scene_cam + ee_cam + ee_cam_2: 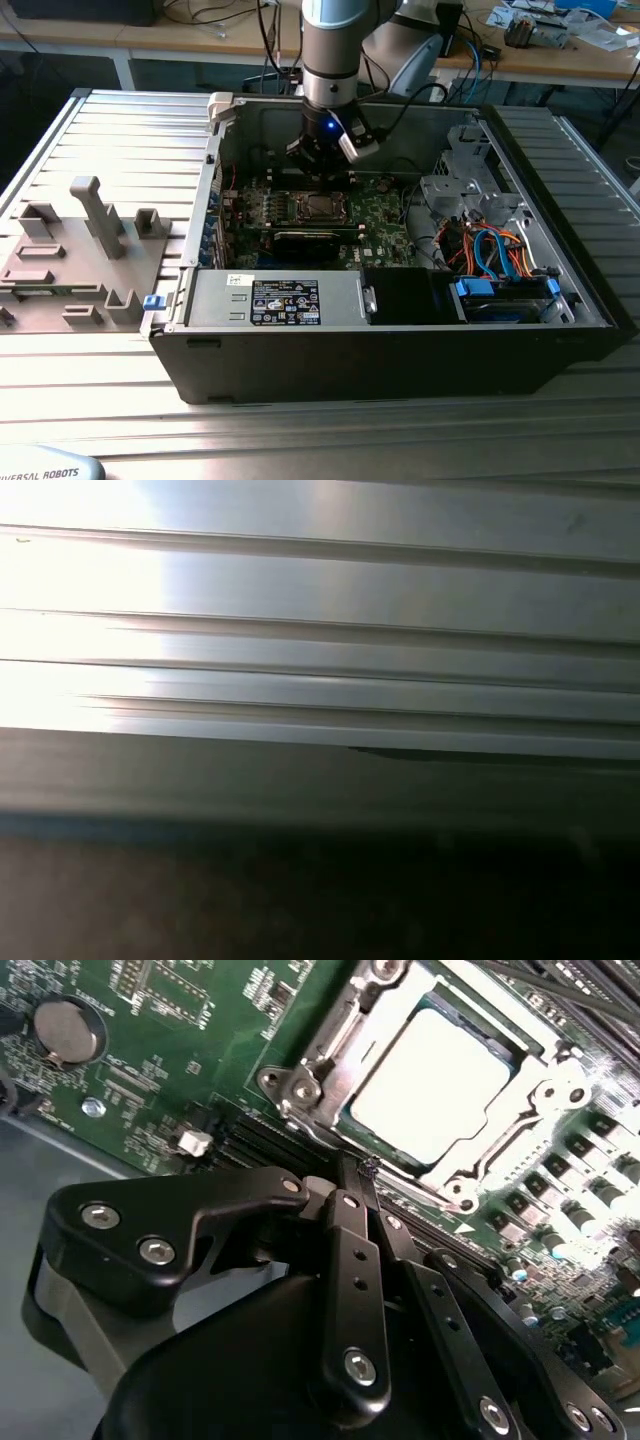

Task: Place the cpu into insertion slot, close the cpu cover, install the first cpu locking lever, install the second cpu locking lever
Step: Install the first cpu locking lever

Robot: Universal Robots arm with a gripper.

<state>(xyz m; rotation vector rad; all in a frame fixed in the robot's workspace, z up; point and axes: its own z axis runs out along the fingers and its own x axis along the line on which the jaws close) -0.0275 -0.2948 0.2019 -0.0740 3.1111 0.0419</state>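
Hovering gripper (368,1175) closed, empty | cpu (435,1085) seated in insertion slot (300,1085) | exterior: motherboard (385,225)

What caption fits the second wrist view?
Black gripper, fingers together, poised at the edge of the silvery-rimmed insertion slot, where the square silvery-grey cpu sits under its metal cover frame.

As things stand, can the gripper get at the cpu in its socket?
Probably yes. The gripper, fingers closed together, sits just beside the insertion slot, and the cpu lies exposed inside the metal frame with nothing over it.
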